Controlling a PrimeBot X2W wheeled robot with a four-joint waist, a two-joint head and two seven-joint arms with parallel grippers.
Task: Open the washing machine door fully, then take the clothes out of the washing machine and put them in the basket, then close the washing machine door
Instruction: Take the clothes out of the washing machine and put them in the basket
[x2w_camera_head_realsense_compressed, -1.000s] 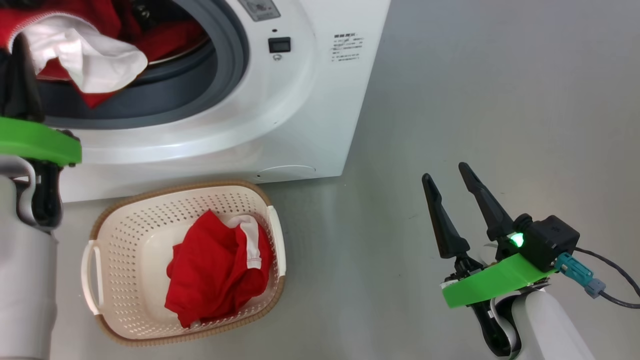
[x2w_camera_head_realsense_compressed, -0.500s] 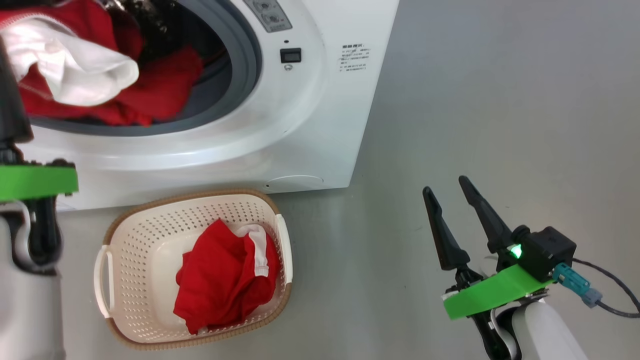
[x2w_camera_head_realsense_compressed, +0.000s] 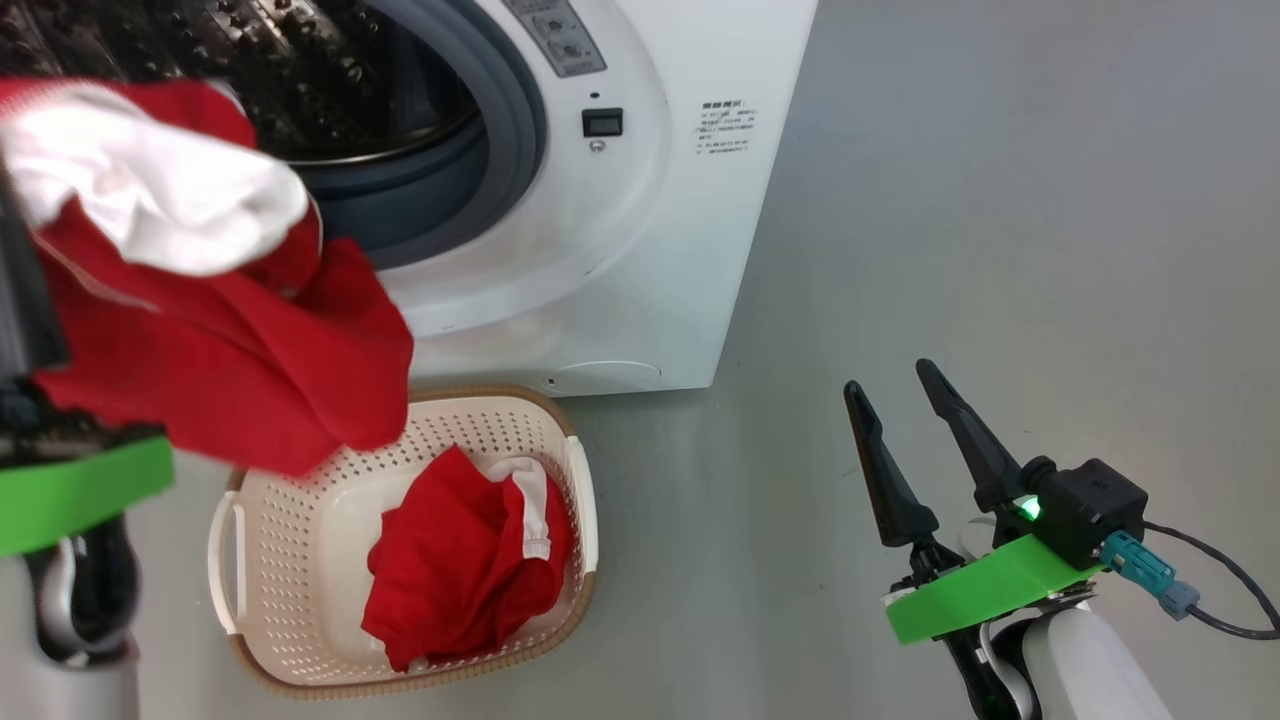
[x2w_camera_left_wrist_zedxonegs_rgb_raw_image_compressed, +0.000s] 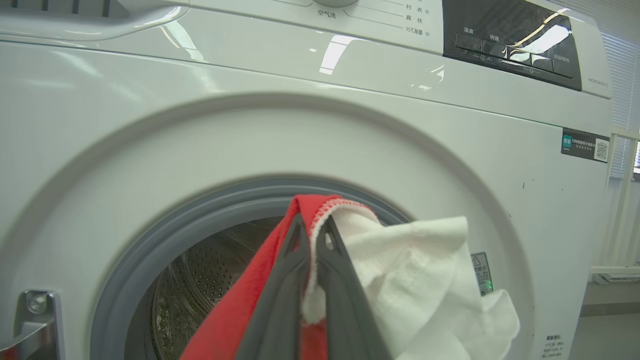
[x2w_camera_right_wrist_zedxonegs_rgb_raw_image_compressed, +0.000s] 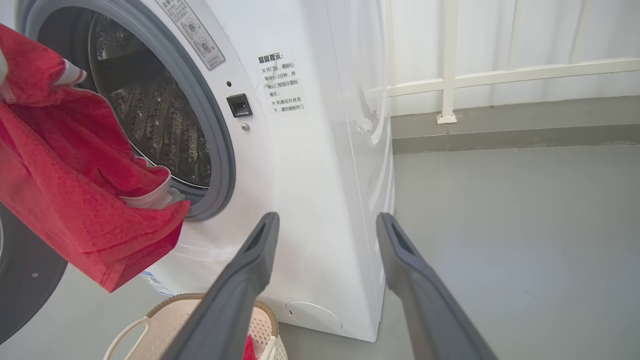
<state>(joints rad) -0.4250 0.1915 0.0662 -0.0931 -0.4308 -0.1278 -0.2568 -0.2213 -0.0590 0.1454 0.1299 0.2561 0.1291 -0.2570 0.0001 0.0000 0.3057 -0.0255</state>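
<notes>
The clothes (x2w_camera_head_realsense_compressed: 230, 370) are soft cloth — the washing machine (x2w_camera_head_realsense_compressed: 620, 260) glossy, the basket (x2w_camera_head_realsense_compressed: 300, 510) perforated plastic.

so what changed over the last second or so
The left gripper, shut on a red and white garment, has drawn it out of the drum: a second ago it lay in the opening, now it hangs outside, over the left end of the basket in the head view. The head camera shifted slightly too. Unchanged: right gripper open and empty, the other red garment in the basket.

Grey floor (x2w_camera_head_realsense_compressed: 950, 200) bearing the white washing machine (x2w_camera_head_realsense_compressed: 620, 250); the cream basket (x2w_camera_head_realsense_compressed: 285, 570) stands on it just before the washing machine's front.
</notes>
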